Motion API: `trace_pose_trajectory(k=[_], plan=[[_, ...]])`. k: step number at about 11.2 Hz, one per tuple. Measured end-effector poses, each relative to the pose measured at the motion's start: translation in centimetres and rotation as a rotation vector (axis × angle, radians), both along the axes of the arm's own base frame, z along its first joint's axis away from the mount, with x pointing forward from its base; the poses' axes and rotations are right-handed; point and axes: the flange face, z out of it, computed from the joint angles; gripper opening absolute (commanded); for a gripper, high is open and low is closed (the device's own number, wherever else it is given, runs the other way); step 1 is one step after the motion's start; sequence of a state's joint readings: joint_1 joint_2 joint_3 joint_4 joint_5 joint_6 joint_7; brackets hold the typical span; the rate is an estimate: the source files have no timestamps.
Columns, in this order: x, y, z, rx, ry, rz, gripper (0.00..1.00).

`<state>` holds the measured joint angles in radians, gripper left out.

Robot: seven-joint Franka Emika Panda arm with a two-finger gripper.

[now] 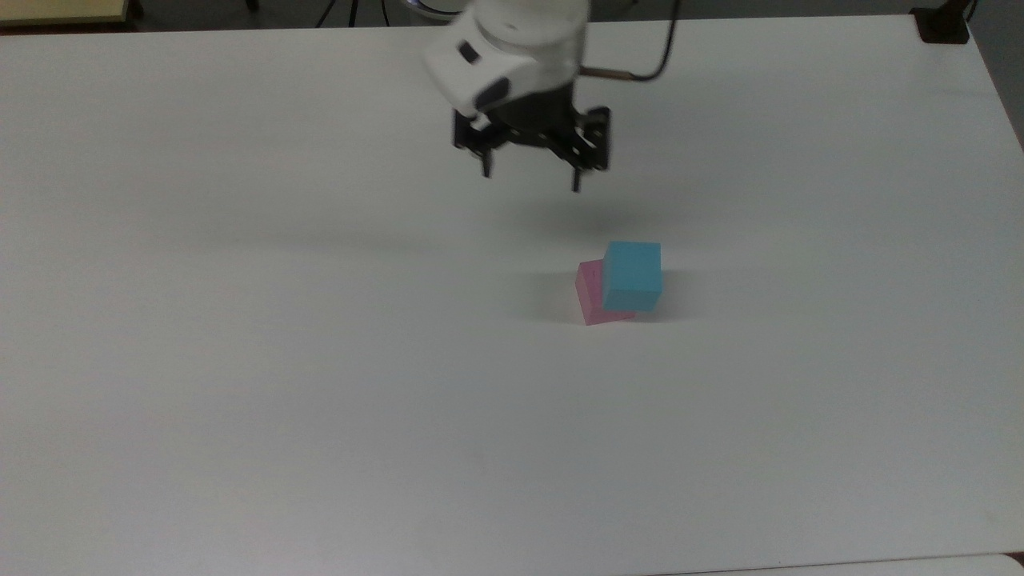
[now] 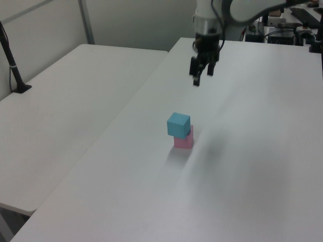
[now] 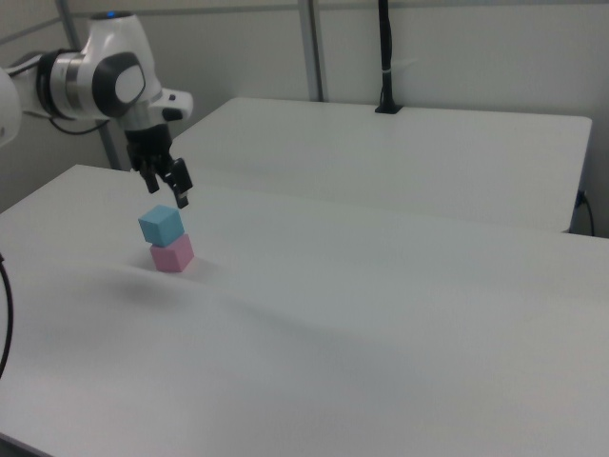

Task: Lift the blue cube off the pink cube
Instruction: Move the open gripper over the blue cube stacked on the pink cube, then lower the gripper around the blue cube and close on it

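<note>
A lab: bare white tables (image 2: 75, 101), partition walls (image 3: 457, 38), electronics-cluttered bench (image 2: 290, 22) behind the robot arm (image 3: 95, 76).

Open gripper (image 1: 530, 170), pointing down, held in the air.
Two black fingers (image 1: 575, 178) spread wide apart with nothing between them; white wrist housing directly above, forearm rising behind toward the top view's upper edge.
</note>
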<state>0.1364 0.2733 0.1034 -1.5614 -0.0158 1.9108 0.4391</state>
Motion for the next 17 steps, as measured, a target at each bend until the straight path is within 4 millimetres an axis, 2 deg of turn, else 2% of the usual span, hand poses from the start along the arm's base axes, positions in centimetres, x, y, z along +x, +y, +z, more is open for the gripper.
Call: trace_pose_trajectory(k=[2,4,5,7,11,13,15,17], plan=[[0.7,5.2,-4.8,0.01,-0.001,-0.018,1.0],[1.4,8.2,-8.7,0.021,-0.011,-0.018,1.0],[1.7,9.2,-9.5,0.028,-0.03,-0.012,1.0],[1.9,10.1,-9.7,0.033,-0.062,-0.016,1.0],[2.2,9.8,-9.2,0.032,-0.072,-0.023,1.0],[2.6,9.0,-8.3,0.034,-0.088,-0.035,1.0],[2.4,8.2,-6.5,0.024,-0.076,-0.042,1.0],[2.1,8.2,-5.3,0.022,-0.076,-0.04,1.0]])
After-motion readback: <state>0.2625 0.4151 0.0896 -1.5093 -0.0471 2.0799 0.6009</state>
